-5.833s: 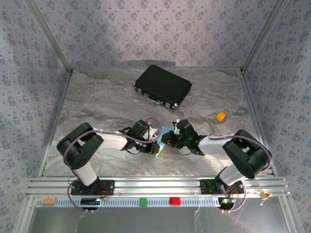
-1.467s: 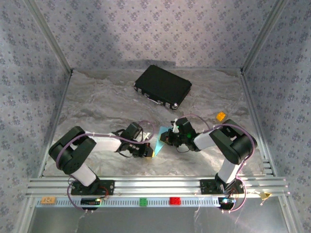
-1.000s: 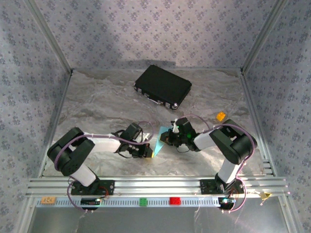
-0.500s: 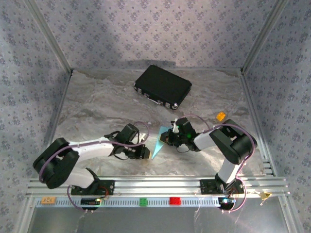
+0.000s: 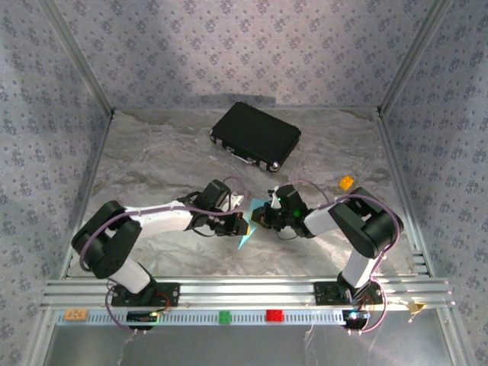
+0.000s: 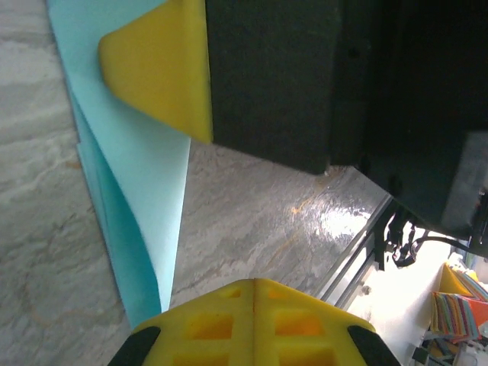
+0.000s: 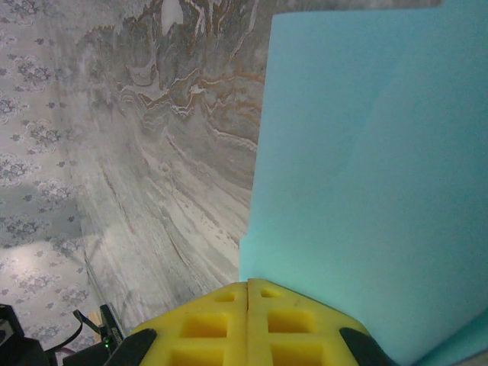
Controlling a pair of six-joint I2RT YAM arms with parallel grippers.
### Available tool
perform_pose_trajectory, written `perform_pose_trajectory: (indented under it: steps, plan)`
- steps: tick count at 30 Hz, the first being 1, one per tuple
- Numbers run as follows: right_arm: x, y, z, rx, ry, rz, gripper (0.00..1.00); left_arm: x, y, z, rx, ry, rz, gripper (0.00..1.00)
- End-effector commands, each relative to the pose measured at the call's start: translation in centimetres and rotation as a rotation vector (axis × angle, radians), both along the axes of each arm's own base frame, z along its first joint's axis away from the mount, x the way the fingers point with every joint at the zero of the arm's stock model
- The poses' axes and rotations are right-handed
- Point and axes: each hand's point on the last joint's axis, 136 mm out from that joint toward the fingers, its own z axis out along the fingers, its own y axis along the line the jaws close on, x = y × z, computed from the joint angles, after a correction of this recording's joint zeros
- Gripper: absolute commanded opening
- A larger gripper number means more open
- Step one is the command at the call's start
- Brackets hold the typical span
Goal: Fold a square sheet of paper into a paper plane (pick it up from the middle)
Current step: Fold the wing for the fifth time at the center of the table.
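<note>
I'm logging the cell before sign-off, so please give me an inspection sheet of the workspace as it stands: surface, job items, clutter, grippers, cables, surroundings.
Surface: marbled tabletop, no spill seen.
Job's things: light blue paper, partly folded to a point, between the two grippers.
Clutter: black hard case at the back; small orange block on the right; green block and red block on the near rail.
Grippers: left gripper shut at the paper's edge, grip unclear; right gripper shut on the paper.
Cables: purple cable runs along the left arm.
Surroundings: patterned walls, aluminium frame post.
</note>
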Motion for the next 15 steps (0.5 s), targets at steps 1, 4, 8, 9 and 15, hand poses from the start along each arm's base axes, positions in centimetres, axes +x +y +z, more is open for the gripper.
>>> perform_pose_trajectory:
  steps: [1, 4, 8, 9, 15]
  plan:
    - [-2.1, -3.8, -5.5, -0.201, 0.139, -0.069, 0.04, 0.1, -1.7, 0.4, -0.049, 0.006, -0.059, 0.03]
    - [-2.0, -3.8, -5.4, -0.199, 0.137, -0.069, 0.04, 0.3, -2.0, -0.5, -0.032, 0.019, -0.067, 0.02]
    - [-2.0, -3.8, -5.4, -0.199, 0.137, -0.068, 0.04, 0.7, -2.4, -1.5, -0.013, 0.027, -0.076, 0.02]
    - [-2.0, -3.8, -5.4, -0.199, 0.137, -0.071, 0.04, 0.9, -2.4, -1.8, -0.005, 0.026, -0.076, 0.02]
    - [-2.2, -4.0, -5.7, -0.205, 0.144, -0.072, 0.04, 0.1, -0.8, -4.7, 0.087, 0.052, -0.072, 0.01]
